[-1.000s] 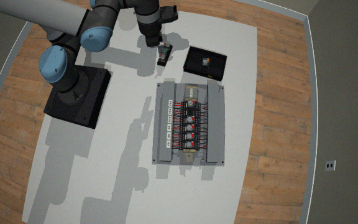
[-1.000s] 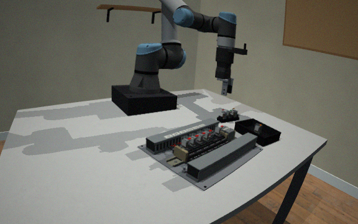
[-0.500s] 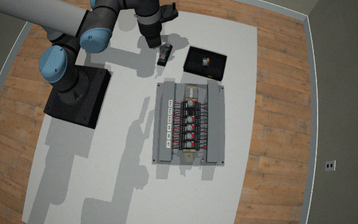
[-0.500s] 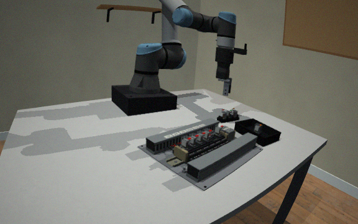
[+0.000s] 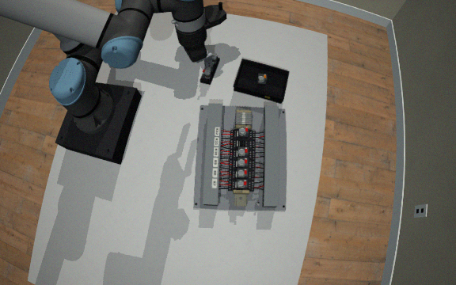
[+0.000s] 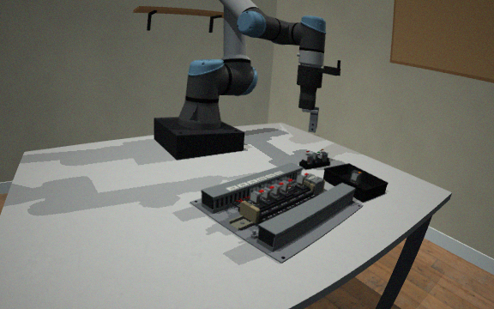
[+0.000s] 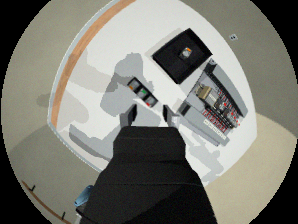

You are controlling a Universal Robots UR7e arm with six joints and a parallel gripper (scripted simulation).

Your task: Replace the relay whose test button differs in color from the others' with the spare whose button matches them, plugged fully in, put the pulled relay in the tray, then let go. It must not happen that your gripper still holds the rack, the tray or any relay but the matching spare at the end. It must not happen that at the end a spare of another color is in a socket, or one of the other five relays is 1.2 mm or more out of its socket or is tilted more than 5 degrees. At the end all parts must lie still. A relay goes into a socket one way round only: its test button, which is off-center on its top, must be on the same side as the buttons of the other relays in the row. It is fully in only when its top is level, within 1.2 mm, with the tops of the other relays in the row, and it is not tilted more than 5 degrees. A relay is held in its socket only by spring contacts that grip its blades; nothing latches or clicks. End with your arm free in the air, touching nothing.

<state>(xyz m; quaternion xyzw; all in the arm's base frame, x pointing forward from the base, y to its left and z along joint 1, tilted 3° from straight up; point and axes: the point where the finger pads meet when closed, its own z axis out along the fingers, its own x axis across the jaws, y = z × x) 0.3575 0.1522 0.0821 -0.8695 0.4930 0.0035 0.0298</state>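
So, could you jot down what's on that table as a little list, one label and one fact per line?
Relay row: five relays with red buttons in sockets
Empty socket: second from the row's end nearest the tray
Black tray: one relay with an orange button inside
Spare holder: three spares, buttons orange, green, red
Jaws: open, above the table, holding nothing
Still to do: fit the red-button spare

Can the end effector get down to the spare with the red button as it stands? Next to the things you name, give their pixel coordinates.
Probably yes: the end effector [image 5: 210, 59] [image 6: 313, 130] [image 7: 149, 109] is open and hangs above the spare holder [image 5: 206, 82] [image 6: 315, 164] [image 7: 142, 93], with nothing visible between. The neighboring spare may leave little room for the fingers.
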